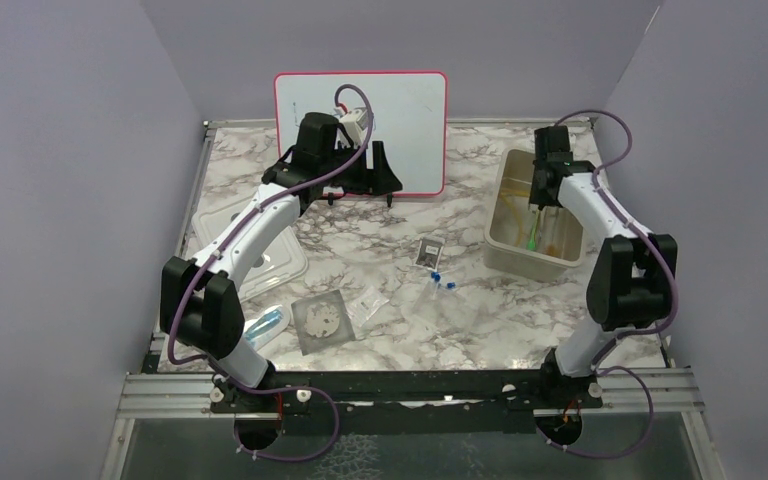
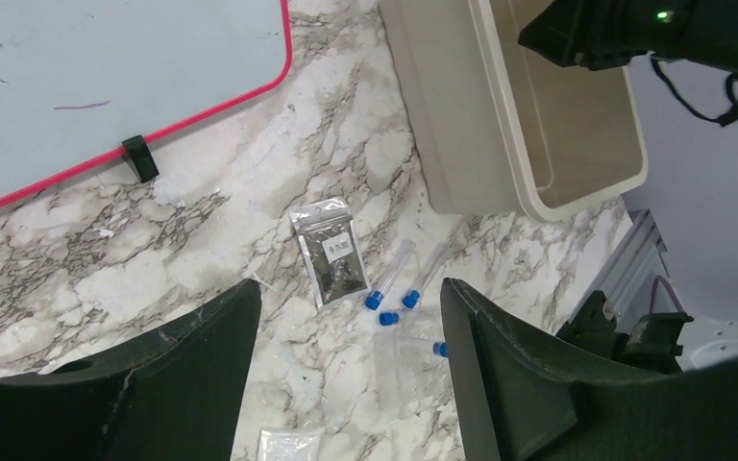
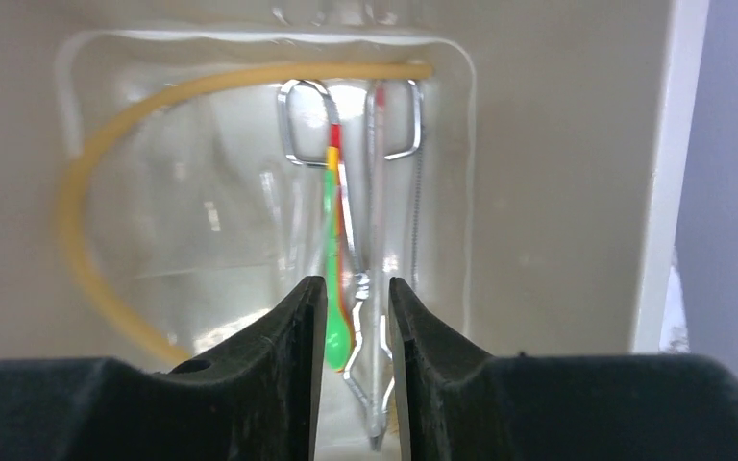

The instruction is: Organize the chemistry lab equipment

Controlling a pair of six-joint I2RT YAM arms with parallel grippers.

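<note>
My right gripper (image 3: 356,285) hangs inside the beige bin (image 1: 532,263), jaws open a narrow gap. Under it on the bin floor lie a green-and-red spoon-like tool (image 3: 332,226), metal tongs (image 3: 377,192) and the amber tubing loop (image 3: 86,211); nothing is gripped. My left gripper (image 2: 351,288) is open wide and empty, high above the table in front of the whiteboard. Below it lie a dark packet (image 2: 332,254), blue-capped tubes (image 2: 392,279), a clear bag (image 2: 413,370) and a white packet (image 2: 288,447). The grey gauze mat (image 1: 319,320) lies near the front.
The red-framed whiteboard (image 1: 410,110) stands at the back on black feet. The bin's lid (image 1: 270,262) lies flat at the left under my left arm, with a bluish clear item (image 1: 265,322) in front of it. A small clear packet (image 1: 368,302) lies beside the mat.
</note>
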